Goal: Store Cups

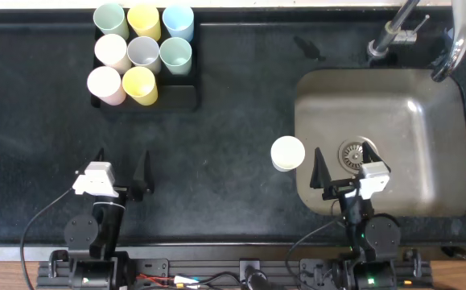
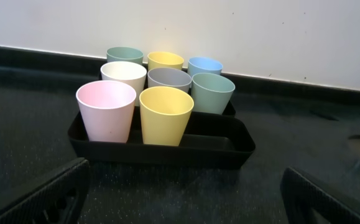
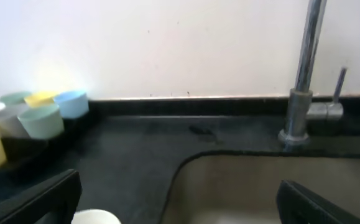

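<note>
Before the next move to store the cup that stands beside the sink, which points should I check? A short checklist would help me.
1. White cup stands free on the counter beside the sink: ok.
2. Tray has one free corner slot: ok.
3. Right gripper open, near the white cup: ok.
4. Left gripper open and empty: ok.
5. White cup rim up or down: cannot tell.

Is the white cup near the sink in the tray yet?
Out: the white cup stands on the counter beside the sink, apart from the black tray.
</note>
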